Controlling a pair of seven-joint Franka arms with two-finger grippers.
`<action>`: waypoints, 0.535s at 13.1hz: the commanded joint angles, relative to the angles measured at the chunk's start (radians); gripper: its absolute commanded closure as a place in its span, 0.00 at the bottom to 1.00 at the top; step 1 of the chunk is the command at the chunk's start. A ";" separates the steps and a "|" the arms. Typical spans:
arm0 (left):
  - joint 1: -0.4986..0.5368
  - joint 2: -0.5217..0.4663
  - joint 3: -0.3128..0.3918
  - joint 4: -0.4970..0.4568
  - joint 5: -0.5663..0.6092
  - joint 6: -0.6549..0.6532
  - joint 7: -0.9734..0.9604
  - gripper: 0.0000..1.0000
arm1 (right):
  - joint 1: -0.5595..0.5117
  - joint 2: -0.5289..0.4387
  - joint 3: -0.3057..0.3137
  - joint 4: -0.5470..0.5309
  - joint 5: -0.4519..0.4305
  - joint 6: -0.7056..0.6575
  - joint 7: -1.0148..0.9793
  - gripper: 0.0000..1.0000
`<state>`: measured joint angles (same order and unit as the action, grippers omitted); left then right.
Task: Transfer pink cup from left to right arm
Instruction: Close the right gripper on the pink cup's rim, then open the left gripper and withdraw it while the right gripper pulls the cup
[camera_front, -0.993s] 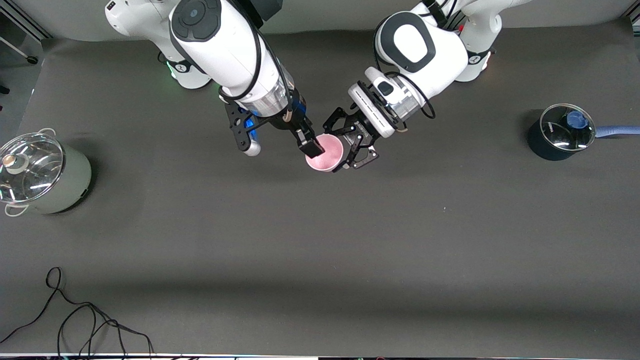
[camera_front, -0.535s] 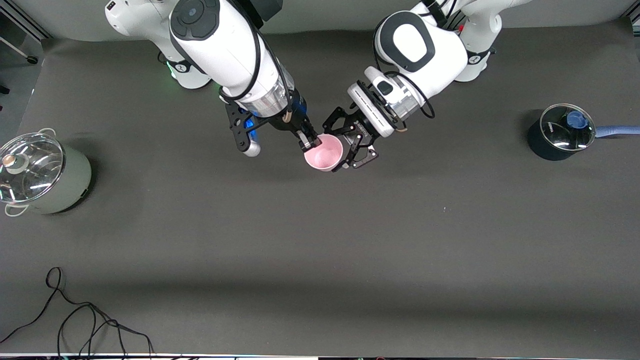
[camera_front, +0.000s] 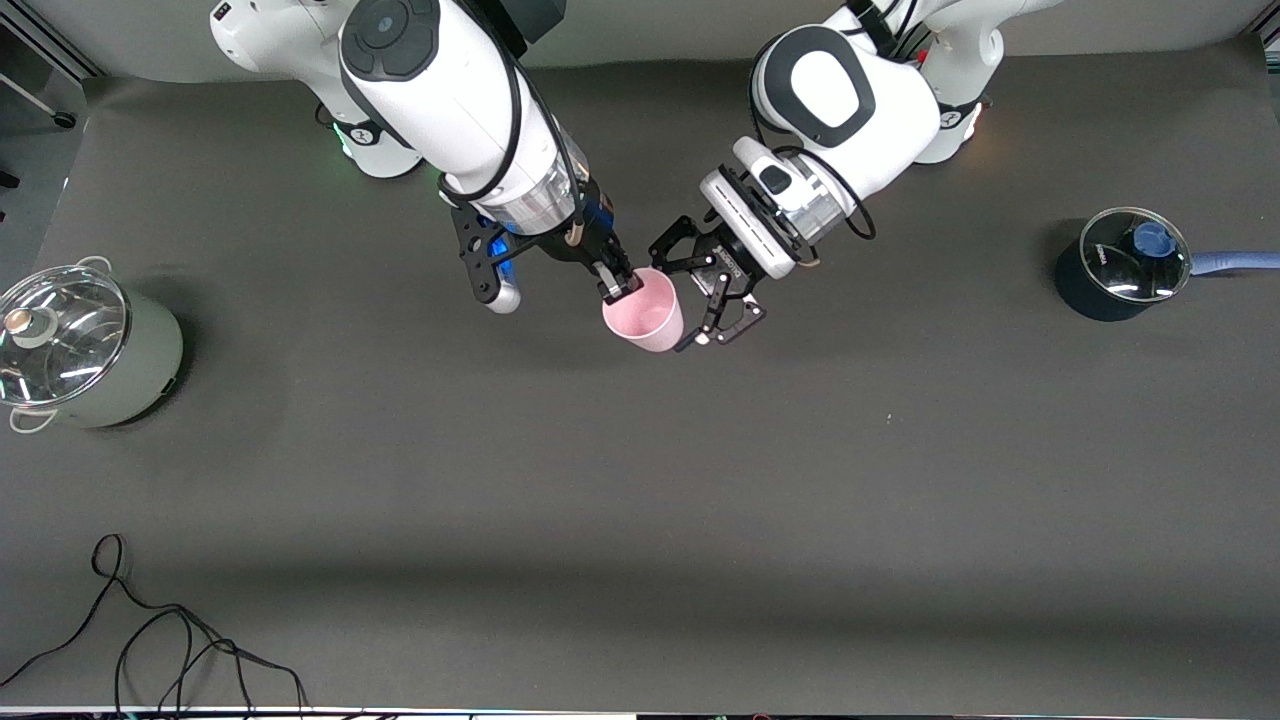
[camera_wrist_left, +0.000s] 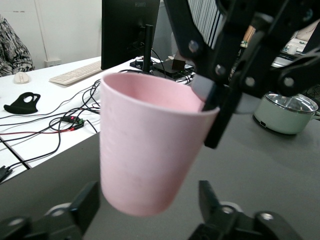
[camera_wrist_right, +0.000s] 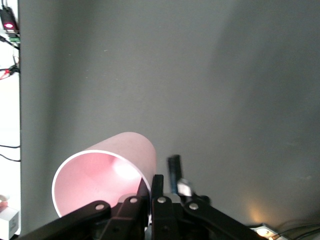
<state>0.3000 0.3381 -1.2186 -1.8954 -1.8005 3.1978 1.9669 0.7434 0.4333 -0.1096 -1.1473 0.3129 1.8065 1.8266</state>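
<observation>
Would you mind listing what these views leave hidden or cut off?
- Front view: the pink cup base, hidden by its own wall.
- Left wrist view: the left gripper is cut off by the frame edge.
- Front view: the blue saucepan handle runs off the frame edge.
- Contents of the green pot: glare on its lid.

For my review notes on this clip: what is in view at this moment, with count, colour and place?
pink cup: one, pale pink, in the air over mid-table, pinched at its rim.
lidded pot: one, pale green, glass lid, at the right arm's end.
saucepan: one, dark, glass lid with blue knob, blue handle, at the left arm's end.
cable: one, black, table edge nearest the camera.
table: one, dark grey.
right gripper: shut on the cup's rim.
left gripper: open beside the cup.
</observation>
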 joint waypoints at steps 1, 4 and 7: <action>-0.004 -0.005 -0.001 0.007 -0.014 0.005 -0.013 0.01 | -0.004 0.019 -0.007 0.057 0.000 0.005 0.025 1.00; 0.001 -0.002 0.001 0.007 -0.014 0.005 -0.013 0.01 | -0.013 0.012 -0.013 0.055 -0.001 -0.006 -0.065 1.00; 0.007 0.024 0.048 0.001 -0.008 0.005 -0.011 0.01 | -0.044 0.002 -0.030 0.048 -0.002 -0.010 -0.254 1.00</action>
<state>0.3027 0.3432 -1.1986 -1.8970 -1.8012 3.1984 1.9597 0.7248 0.4333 -0.1324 -1.1209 0.3113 1.8093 1.6841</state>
